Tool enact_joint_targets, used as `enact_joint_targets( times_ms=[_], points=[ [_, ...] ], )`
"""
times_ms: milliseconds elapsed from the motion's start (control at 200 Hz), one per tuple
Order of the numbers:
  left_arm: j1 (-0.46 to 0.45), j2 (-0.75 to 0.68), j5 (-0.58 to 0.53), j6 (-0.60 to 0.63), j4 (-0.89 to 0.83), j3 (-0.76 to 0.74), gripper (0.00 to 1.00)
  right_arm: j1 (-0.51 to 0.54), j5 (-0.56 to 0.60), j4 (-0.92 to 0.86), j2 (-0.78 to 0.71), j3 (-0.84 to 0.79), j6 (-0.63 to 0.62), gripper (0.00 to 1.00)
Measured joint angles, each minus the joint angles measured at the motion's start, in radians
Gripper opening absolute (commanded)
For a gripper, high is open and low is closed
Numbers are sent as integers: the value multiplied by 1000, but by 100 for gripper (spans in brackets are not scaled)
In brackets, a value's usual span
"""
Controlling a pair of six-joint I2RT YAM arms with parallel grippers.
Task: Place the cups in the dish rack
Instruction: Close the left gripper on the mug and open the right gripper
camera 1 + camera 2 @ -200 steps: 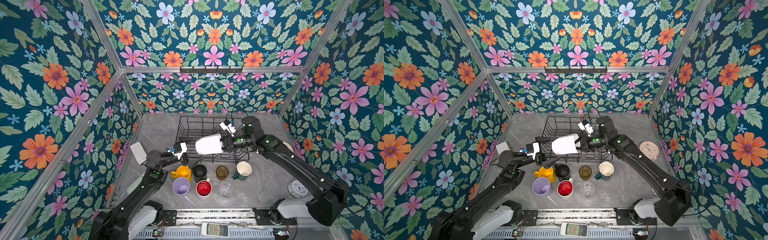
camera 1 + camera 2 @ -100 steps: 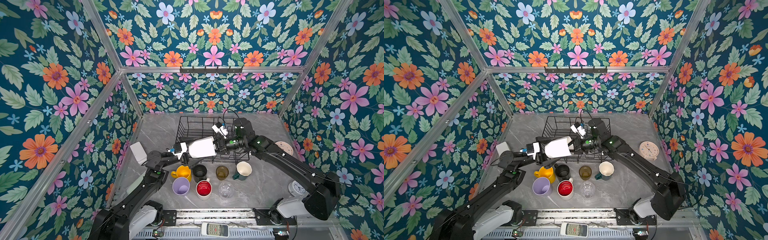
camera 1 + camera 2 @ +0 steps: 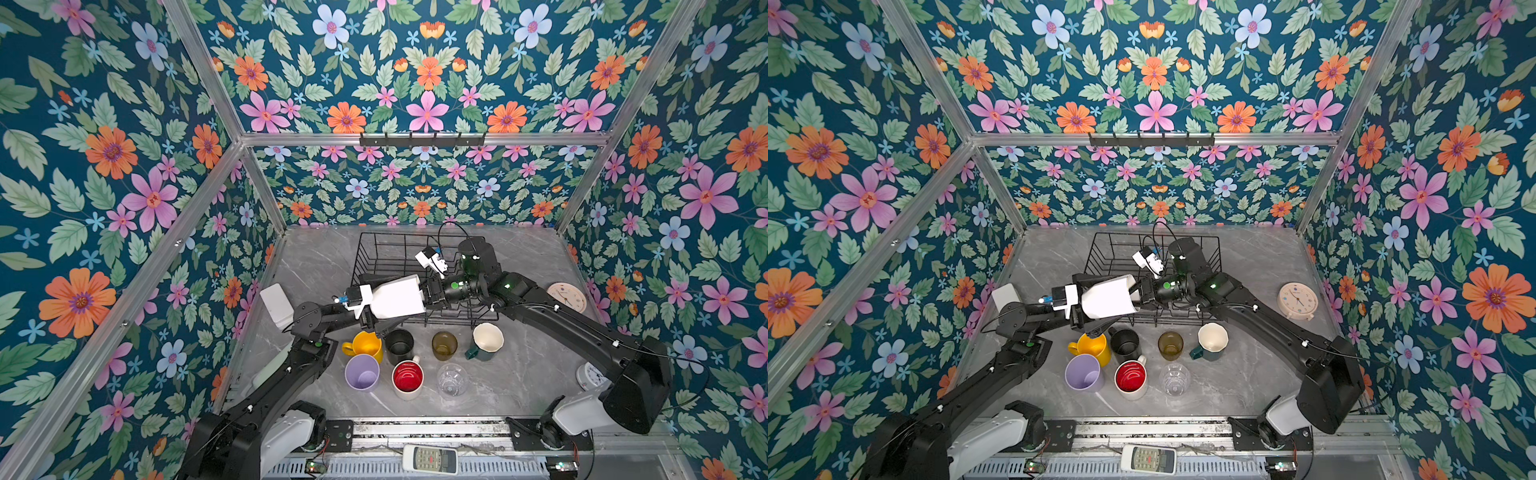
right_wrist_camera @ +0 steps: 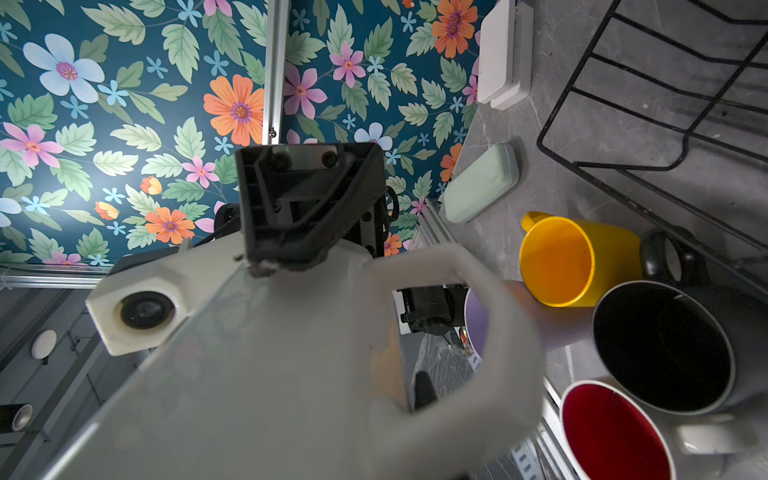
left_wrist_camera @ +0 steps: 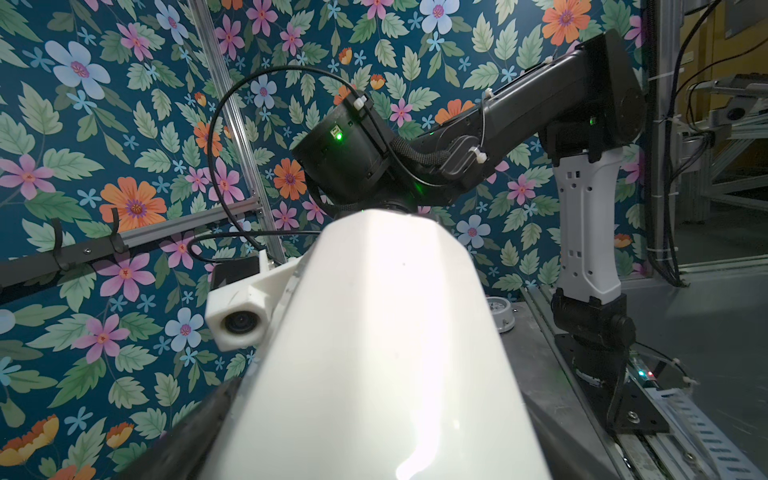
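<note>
A white mug (image 3: 395,297) (image 3: 1106,297) hangs on its side over the front edge of the black wire dish rack (image 3: 386,253) (image 3: 1113,253). My right gripper (image 3: 430,291) is shut on its mouth end, beside the handle (image 4: 490,332). My left gripper (image 3: 376,309) is open, and the mug's base end (image 5: 374,353) lies between its spread fingers. In front of the rack stand a yellow mug (image 3: 365,345), black mug (image 3: 399,345), amber tumbler (image 3: 444,345) and green and white mug (image 3: 487,338). Nearer the front are a lilac tumbler (image 3: 362,372), red-lined white mug (image 3: 407,376) and clear glass (image 3: 452,379).
A white box (image 3: 276,305) leans at the left wall, with a pale green case (image 4: 480,183) near it. A round clock (image 3: 567,297) and a small clock (image 3: 592,374) lie on the right. A remote (image 3: 430,459) rests on the front rail. A black hook rail (image 3: 422,139) hangs on the back wall.
My right arm has carried the white mug leftward, and its base end has gone in between the left gripper's fingers. The left arm has barely moved.
</note>
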Motion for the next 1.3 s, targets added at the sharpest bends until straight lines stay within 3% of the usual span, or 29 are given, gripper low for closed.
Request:
enact_joint_targets(
  times_ms=[395,735,1095,1300],
  points=[
    [2,9,40,-28,42,3,82,6,-29,34,13,0,19,0],
    [2,8,51,-14,34,15,44,6,-42,39,14,0,58,0],
    [2,8,53,-12,11,26,0,6,-27,31,8,2,53,17],
    [-1,7,39,-18,-19,27,0,11,-18,27,2,3,32,28]
  ],
)
